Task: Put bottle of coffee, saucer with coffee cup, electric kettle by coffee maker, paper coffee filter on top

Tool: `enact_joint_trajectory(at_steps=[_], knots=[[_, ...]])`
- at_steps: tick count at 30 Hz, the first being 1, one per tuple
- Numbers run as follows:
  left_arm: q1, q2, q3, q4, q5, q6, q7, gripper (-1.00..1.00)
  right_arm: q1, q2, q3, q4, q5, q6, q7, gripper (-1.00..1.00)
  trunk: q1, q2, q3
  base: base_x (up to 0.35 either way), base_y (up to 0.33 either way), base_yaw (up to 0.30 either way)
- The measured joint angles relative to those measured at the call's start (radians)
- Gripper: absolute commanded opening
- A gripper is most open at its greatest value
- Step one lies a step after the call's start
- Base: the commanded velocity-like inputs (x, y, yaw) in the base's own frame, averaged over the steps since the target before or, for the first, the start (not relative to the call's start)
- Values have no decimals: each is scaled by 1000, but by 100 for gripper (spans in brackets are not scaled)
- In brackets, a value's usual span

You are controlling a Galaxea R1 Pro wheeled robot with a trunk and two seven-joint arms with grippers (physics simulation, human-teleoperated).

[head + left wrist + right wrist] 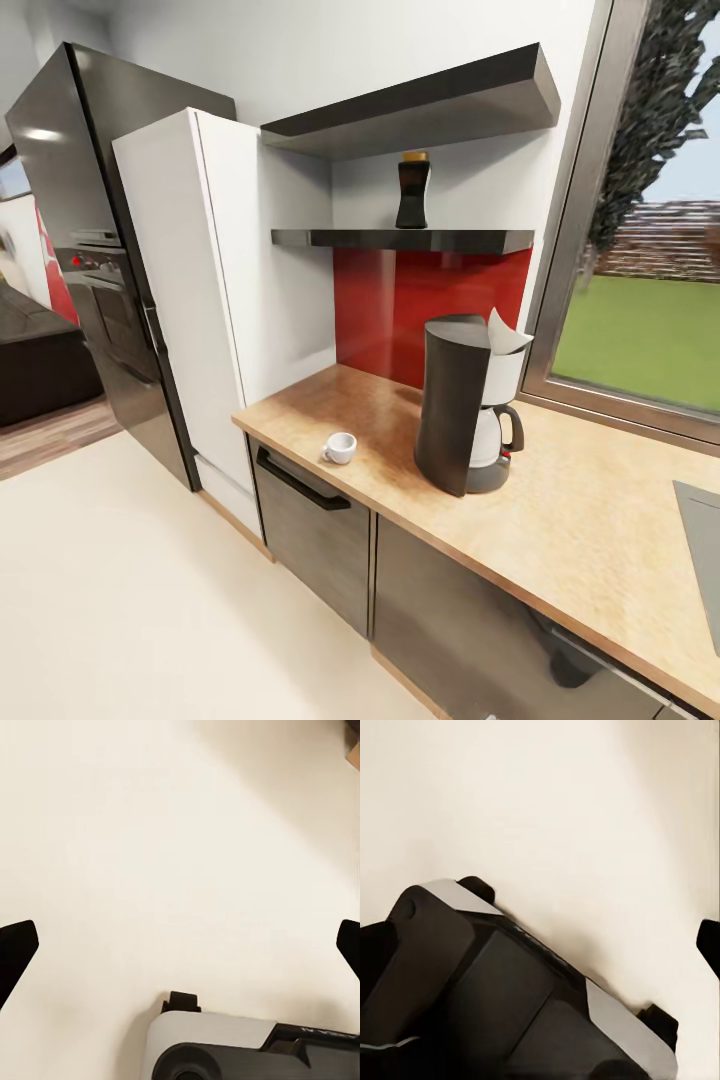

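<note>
My left gripper (180, 945) hangs over pale floor (150, 832), fingers spread wide, nothing between them. Right gripper (544, 937): both fingertips show, spread wide. Well ahead of and above both, the bottle of coffee (412, 190) stands upright on the kitchen shelf (400, 240). Below it, the coffee maker (468, 405) carries the paper coffee filter (505, 333), with the coffee cup (340, 447) nearby on the kitchen countertop (560, 520). That bottle looks rigid, light and likely slick; I'd pinch its narrow waist, below the golden lid.
</note>
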Motion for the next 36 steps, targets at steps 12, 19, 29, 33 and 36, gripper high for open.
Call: enact_joint_trajectory(at_steps=[12,19,29,33,36], knots=[[0,-1,9,15,-1,-1,-1,100,32,-41,-5,155,-7,-145,77,100,0,0,0,0,0,0],[0,-1,8,17,-1,-1,-1,100,34,-47,-6,155,-7,-145,78,100,0,0,0,0,67,0],[0,-1,8,20,-1,-1,-1,100,35,-48,-6,155,-7,-143,79,100,0,0,0,0,233,0],[0,-1,7,21,-1,-1,-1,100,35,-48,-6,155,-7,-142,81,100,0,0,0,0,183,-48],[0,-1,7,21,-1,-1,-1,100,35,-48,-6,155,-7,-142,81,100,0,0,0,0,74,-174]])
